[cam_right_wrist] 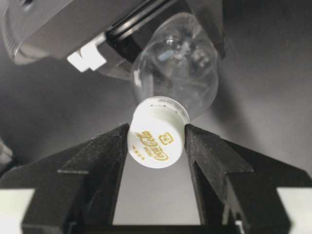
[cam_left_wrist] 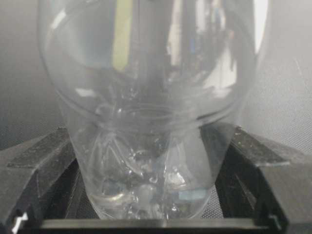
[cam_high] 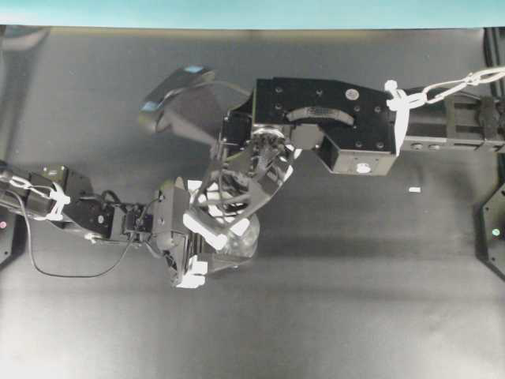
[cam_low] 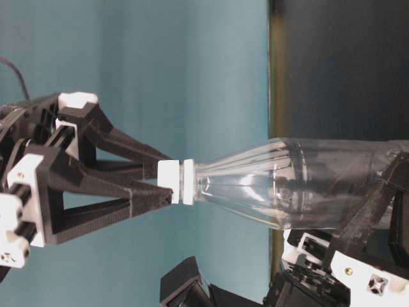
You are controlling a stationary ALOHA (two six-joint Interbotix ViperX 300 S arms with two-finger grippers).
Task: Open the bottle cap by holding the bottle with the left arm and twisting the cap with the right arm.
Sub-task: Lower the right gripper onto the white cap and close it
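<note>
Bottle (cam_low: 307,188) clamped in left jaws, cap (cam_right_wrist: 157,138) pinched by right jaws; cap still on, unscrewing left.

My left arm (cam_high: 87,217) reaches in low, its gripper (cam_left_wrist: 146,204) clamped on the bottle (cam_low: 307,185). My right gripper (cam_right_wrist: 156,141) (pointing straight down) pinches the cap (cam_right_wrist: 157,138) between both fingers (cam_right_wrist: 209,161).

One clear bottle (cam_low: 307,188) is counted, and one white bottle cap (cam_right_wrist: 156,138) is seen on it. Two black robot arms are counted, the left arm (cam_high: 87,212) and the right arm (cam_high: 331,122), each with one hand. One small white tape fleck (cam_high: 414,189) is counted on the dark surface (cam_high: 379,300).
</note>
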